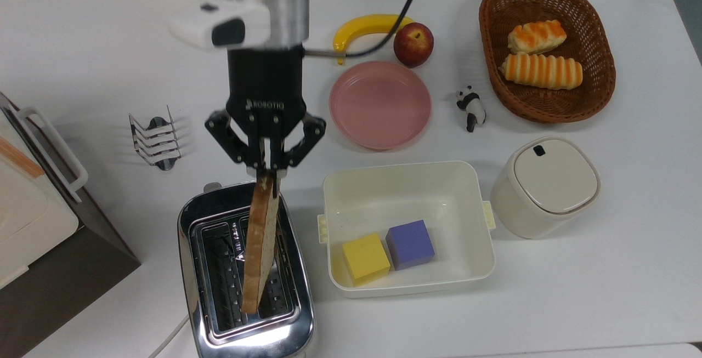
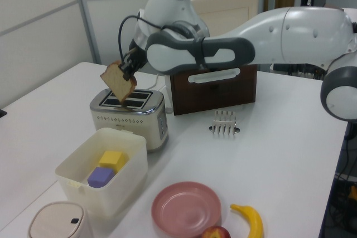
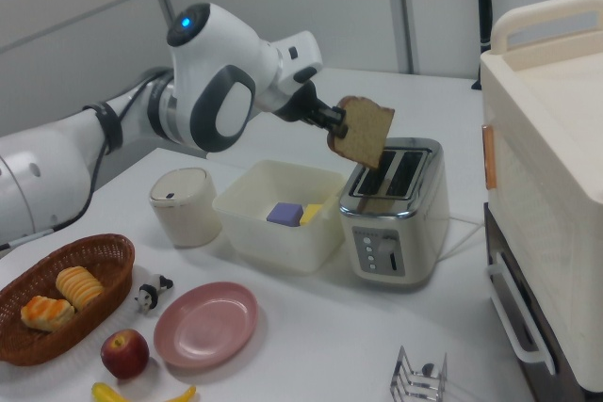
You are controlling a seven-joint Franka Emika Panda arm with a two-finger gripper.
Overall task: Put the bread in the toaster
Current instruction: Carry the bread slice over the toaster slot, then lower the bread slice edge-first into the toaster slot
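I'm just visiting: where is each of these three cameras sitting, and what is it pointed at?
Top view: overhead, looking straight down at the table; the gripper hangs the bread over the toaster.
Left view: raised well above the table near the pink plate, facing the wooden cabinet; the white arm shows.
Right view: raised, opposite side, with the basket in the foreground; the arm's elbow shows.
All three share bread, toaster and plate.
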